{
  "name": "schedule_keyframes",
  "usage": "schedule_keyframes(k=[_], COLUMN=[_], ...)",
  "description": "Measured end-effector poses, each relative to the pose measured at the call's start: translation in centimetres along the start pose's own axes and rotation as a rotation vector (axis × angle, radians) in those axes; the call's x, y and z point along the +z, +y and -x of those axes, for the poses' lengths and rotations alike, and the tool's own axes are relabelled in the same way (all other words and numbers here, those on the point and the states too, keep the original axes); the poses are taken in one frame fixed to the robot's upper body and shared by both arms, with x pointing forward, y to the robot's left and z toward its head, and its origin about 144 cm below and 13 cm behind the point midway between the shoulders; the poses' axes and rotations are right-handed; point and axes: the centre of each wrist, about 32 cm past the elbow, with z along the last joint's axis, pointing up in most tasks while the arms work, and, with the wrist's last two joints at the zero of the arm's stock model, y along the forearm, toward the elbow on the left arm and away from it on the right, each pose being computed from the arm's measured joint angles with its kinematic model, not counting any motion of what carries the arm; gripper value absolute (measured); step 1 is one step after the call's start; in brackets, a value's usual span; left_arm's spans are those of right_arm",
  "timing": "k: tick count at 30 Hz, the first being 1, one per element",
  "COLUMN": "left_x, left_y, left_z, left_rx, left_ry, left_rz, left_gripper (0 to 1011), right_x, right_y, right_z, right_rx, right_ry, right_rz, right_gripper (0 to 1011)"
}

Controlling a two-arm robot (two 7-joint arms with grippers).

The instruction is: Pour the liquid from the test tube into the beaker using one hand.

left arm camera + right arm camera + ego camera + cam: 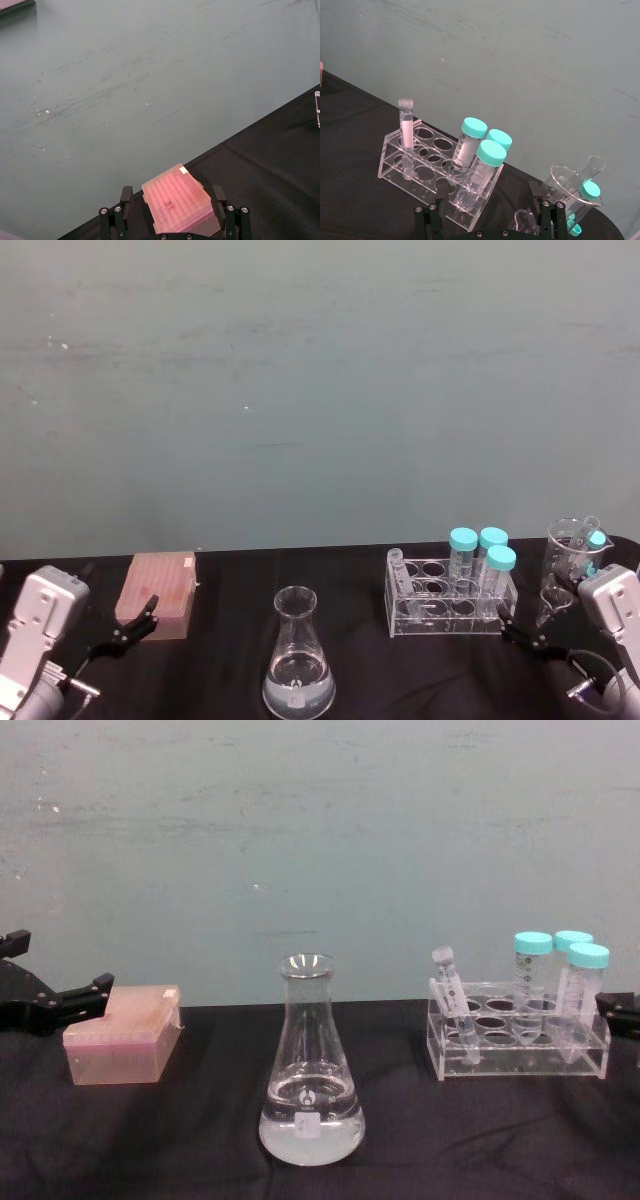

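Over the black tabletop (230,640) we are judging pickup unstarted: our black two-fingered right gripper (515,630), jaws apart, must reach ten o'clock to the slim clear capless test tube (397,570); left gripper (138,620), likewise apart, is idling by the pink plastic box (158,595).

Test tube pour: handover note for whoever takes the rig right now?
Left pincer: open, empty, beside the pink box.
Right pincer: open, empty, at the right end of the rack.
Tube: uncapped, leaning in a hole at the rack's left end; I can't tell its fill level.
Flask: upright mid-table, with clear liquid in its base.
Done: nothing grasped.
Left: grip the tube, lift it, tip it over the flask's mouth. The right pincer looks nearer.
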Motion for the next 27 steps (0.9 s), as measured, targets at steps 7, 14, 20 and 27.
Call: schedule_keyframes(k=[7, 14, 20, 27], left_x=[0.0, 0.0, 0.0, 0.0], left_y=[0.0, 0.0, 0.0, 0.0], left_z=[0.0, 0.0, 0.0, 0.0], left_rx=[0.0, 0.0, 0.0, 0.0], left_ry=[0.0, 0.0, 0.0, 0.0], left_rz=[0.0, 0.0, 0.0, 0.0], left_gripper=[1000, 1000, 1000, 1000], right_x=[0.3, 1.1, 1.8, 2.4], right_y=[0.3, 1.1, 2.1, 4.0], right_z=[-0.2, -0.7, -1.0, -2.2], right_rx=[-0.001, 0.011, 0.042, 0.104], right_ry=[-0.024, -0.069, -0.106, -0.093], right_rz=[-0.002, -0.026, -0.054, -0.076], right_gripper=[1003, 1003, 1003, 1003])
